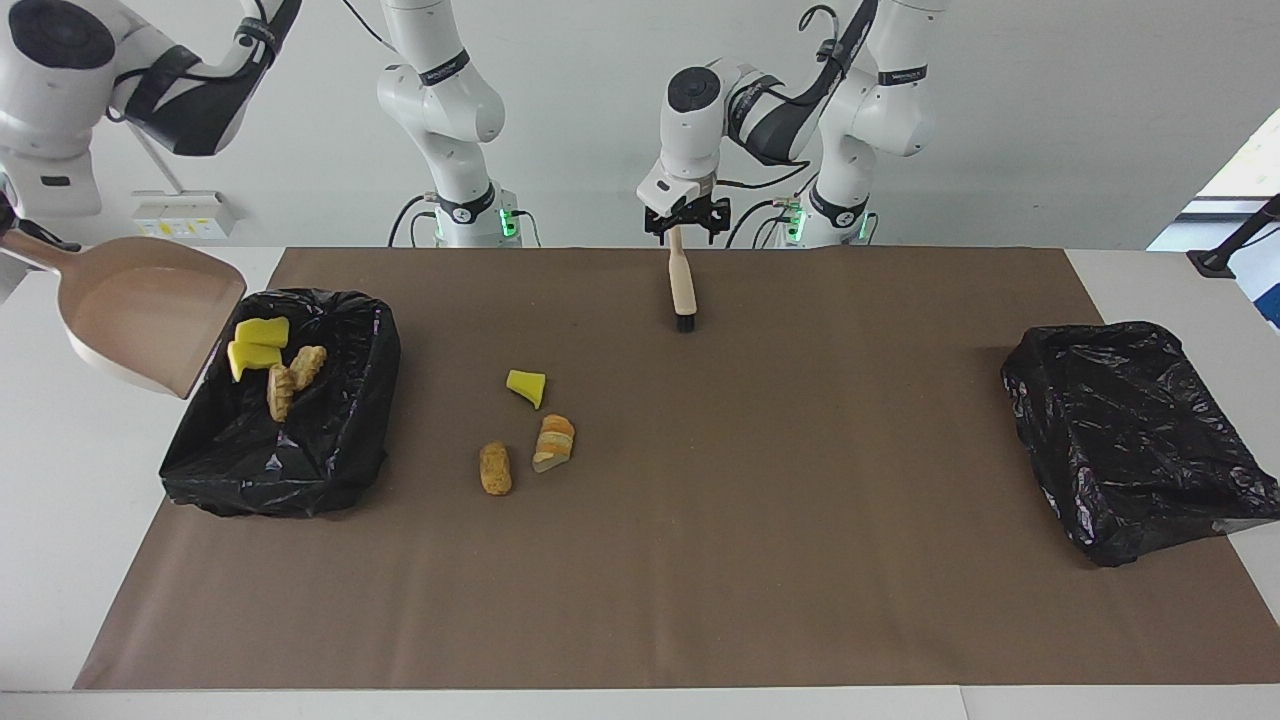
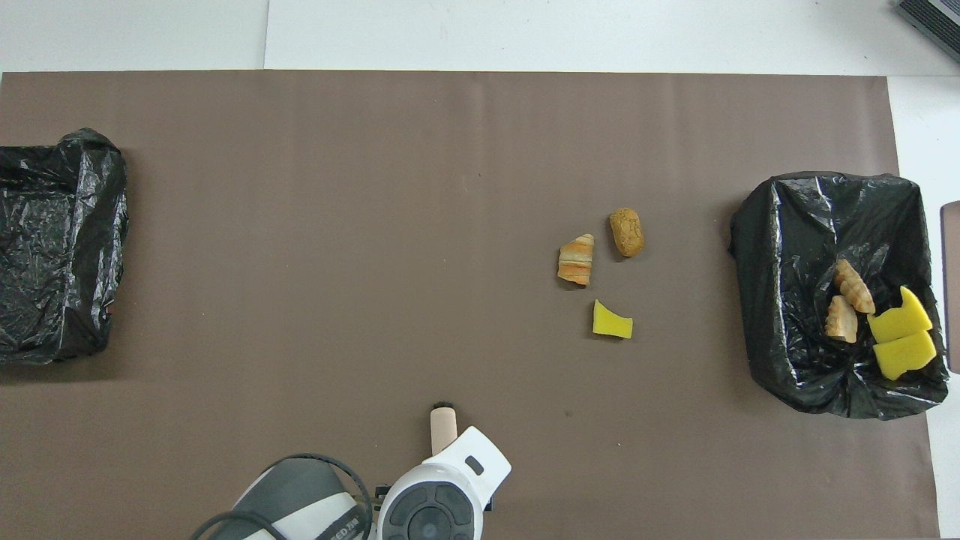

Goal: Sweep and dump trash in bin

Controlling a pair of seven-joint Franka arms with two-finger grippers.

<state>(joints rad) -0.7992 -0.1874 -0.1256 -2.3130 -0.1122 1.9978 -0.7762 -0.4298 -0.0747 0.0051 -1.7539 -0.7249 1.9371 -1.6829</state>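
Observation:
My right gripper [image 1: 12,236] is shut on the handle of the beige dustpan [image 1: 145,320], held empty and tilted in the air beside the black-lined bin [image 1: 330,470] at the right arm's end. Two yellow sponge wedges [image 1: 255,345] and two croissant-like pieces [image 1: 295,378] lie in that bin. A yellow wedge [image 1: 527,386], a striped croissant piece [image 1: 554,442] and a brown nugget [image 1: 494,468] lie on the mat. My left gripper [image 1: 685,222] has let go of the beige-handled brush [image 1: 682,285], bristles down on the mat close to the robots.
A second black-lined bin [image 1: 1130,440] sits at the left arm's end of the brown mat [image 1: 700,560]. In the overhead view the loose wedge [image 2: 612,321], croissant piece [image 2: 576,259] and nugget [image 2: 626,232] lie between the brush [image 2: 442,426] and the filled bin [image 2: 780,247].

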